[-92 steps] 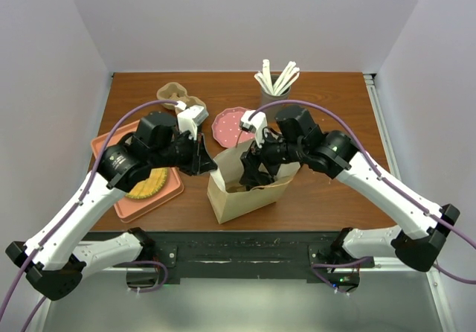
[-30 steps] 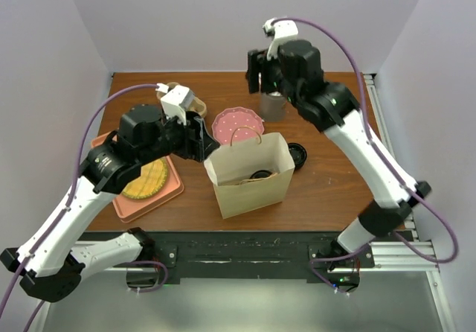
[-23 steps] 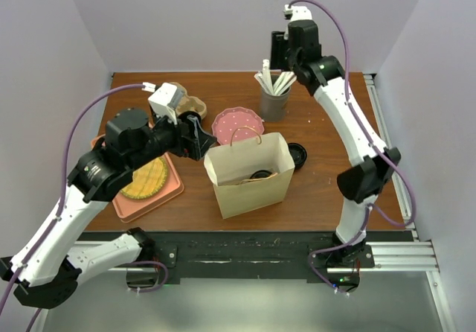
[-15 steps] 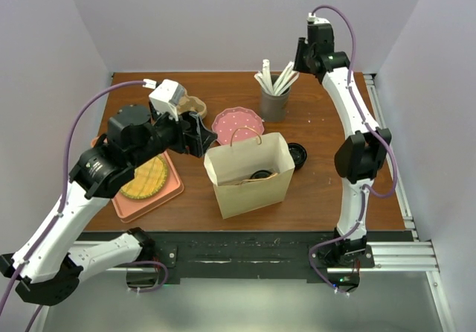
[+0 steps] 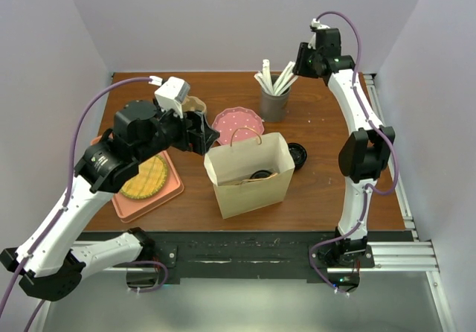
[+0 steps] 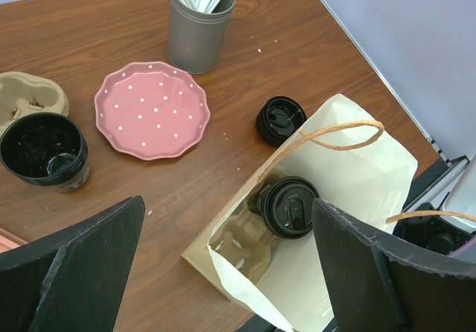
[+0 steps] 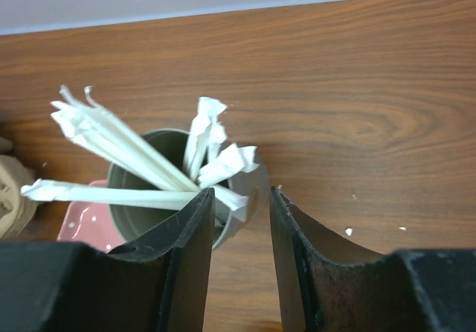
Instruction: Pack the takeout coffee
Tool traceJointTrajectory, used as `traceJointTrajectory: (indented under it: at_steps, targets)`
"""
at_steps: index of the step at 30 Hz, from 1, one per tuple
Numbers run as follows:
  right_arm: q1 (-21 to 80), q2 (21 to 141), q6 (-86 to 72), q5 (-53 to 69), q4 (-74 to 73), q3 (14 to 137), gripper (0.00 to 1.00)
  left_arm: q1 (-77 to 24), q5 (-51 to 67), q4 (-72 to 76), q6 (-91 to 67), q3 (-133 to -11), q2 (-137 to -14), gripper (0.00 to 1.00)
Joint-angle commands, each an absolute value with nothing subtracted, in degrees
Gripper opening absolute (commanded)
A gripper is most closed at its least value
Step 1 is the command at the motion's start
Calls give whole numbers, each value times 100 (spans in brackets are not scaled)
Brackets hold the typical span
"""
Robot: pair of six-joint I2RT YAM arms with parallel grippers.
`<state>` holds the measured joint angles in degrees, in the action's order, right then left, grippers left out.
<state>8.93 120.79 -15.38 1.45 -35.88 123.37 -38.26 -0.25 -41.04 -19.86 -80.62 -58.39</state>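
Note:
A brown paper bag [image 5: 249, 187] stands open at the table's middle. Inside it a coffee cup with a black lid [image 6: 288, 207] sits in a cardboard carrier [image 6: 239, 244]. A loose black lid [image 6: 281, 120] lies on the table just behind the bag. An uncovered black cup [image 6: 44, 149] stands by a second carrier [image 6: 30, 97]. My left gripper [image 5: 204, 133] hovers at the bag's left top corner, wide open and empty [image 6: 227, 202]. My right gripper [image 7: 242, 192] hangs above the grey cup of wrapped straws [image 7: 178, 190], jaws partly open with nothing between them.
A pink dotted plate [image 5: 236, 123] lies between the bag and the straw cup [image 5: 274, 103]. An orange tray [image 5: 167, 193] with a round waffle sits at the left, under my left arm. The right arm [image 5: 349, 101] stretches up along the right side.
The right arm left the bag, swung to the back and now sits over the straw cup with narrower jaws. The left gripper opened wider and stayed by the bag.

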Motion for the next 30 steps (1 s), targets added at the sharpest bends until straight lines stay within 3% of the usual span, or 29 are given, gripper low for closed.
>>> traceJointTrajectory:
  at_steps: [1,6,16,26,29,30]
  targets:
    - [905,12058,-1626,616,-3261,12419,40,-3797,-26,-3964,-1828,-8279,-5854,100]
    - [905,12102,-1556,466,-3313,12445,29,-3788,-61,-3999,-1846,-8271,-5845,100]
    - [905,12155,-1582,325,-3463,12428,34,-3788,-44,-3981,-1855,-8235,-5827,100]
    - [897,12260,-1547,202,-3516,12480,30,-3788,-88,-4017,-1837,-8235,-5775,100]
    - [896,12243,-1538,132,-3524,12480,27,-3788,-114,-4025,-1846,-8227,-5748,100]
    - [905,12243,-1521,106,-3507,12480,20,-3797,-123,-4025,-1854,-8218,-5748,100]
